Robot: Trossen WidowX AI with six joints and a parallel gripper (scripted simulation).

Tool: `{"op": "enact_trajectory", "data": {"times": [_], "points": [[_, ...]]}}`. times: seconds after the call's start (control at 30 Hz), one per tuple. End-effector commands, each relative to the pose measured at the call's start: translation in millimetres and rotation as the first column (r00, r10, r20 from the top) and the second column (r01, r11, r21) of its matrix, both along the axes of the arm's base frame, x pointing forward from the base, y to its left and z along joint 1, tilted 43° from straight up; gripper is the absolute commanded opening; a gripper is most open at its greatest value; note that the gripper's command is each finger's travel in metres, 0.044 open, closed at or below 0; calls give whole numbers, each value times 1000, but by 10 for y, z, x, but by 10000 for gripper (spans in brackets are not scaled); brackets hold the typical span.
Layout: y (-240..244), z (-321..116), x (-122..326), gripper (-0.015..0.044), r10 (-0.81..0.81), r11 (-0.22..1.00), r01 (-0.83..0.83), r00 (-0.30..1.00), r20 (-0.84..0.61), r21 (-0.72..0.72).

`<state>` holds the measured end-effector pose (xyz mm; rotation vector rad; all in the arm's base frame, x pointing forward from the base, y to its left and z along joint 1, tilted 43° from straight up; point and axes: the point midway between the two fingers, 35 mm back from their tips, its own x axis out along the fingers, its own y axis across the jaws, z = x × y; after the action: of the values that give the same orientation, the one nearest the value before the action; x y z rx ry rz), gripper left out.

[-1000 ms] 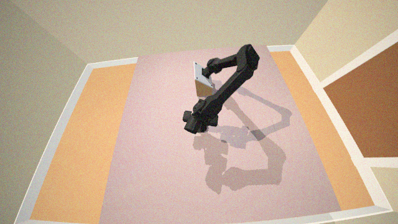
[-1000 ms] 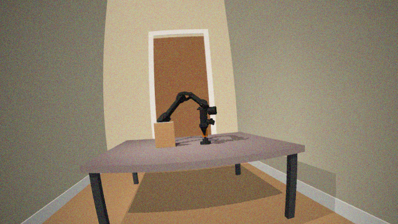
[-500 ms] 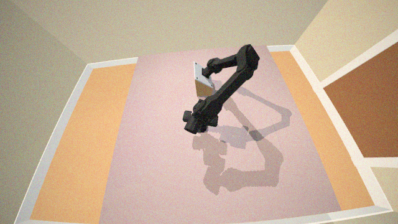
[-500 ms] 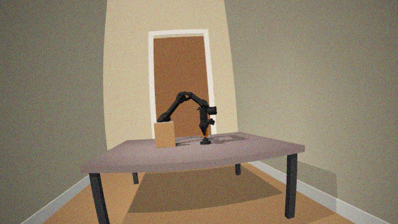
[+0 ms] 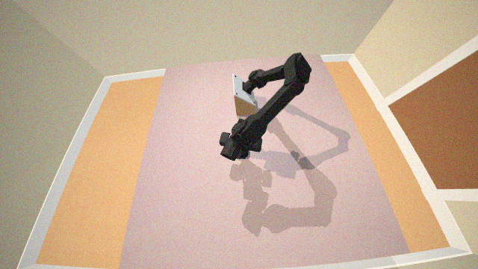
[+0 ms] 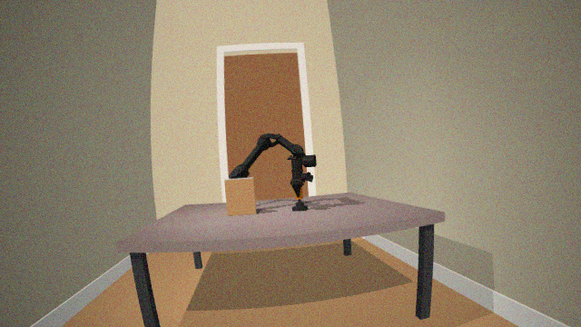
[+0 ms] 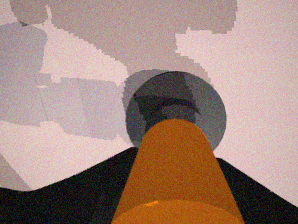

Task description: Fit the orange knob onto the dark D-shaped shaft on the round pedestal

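- You have one arm (image 5: 278, 102) (image 6: 251, 156), one gripper (image 6: 298, 190) (image 7: 174, 160), one orange knob (image 6: 300, 197) (image 7: 176, 165) and one round pedestal (image 6: 300, 207) (image 7: 216, 120).
- You also have one table (image 5: 194, 194) (image 6: 204, 233), with four legs showing in the exterior view, and one box-shaped stand (image 5: 244, 107) (image 6: 241, 197) under the arm's base.
- Your gripper points down, its two fingers partly apart and clamped on the knob, one at each side.
- Your knob is upright in that grip, over the pedestal; the wrist view has its near end large and its far end overlapping the pedestal's disc.
- You can't tell whether the knob touches the shaft, which is hidden, or how the flat sides line up.
- Your pedestal stands on the table, well apart from the stand.
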<state>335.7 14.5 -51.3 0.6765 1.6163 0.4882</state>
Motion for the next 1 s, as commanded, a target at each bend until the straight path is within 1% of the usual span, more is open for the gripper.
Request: {"op": "enact_trajectory", "data": {"times": [0.0, 0.1, 0.77, 0.97], "points": [[-47, 11, 20, 0, -26, 1000, 26, 1000, -11, -7], [-37, -14, 23, 0, -49, 999, 49, 998, -32, -10], [15, -32, 0, 0, -50, 999, 50, 998, -33, -10], [21, -39, 0, 0, -14, 1000, 14, 1000, 0, -6]]}}
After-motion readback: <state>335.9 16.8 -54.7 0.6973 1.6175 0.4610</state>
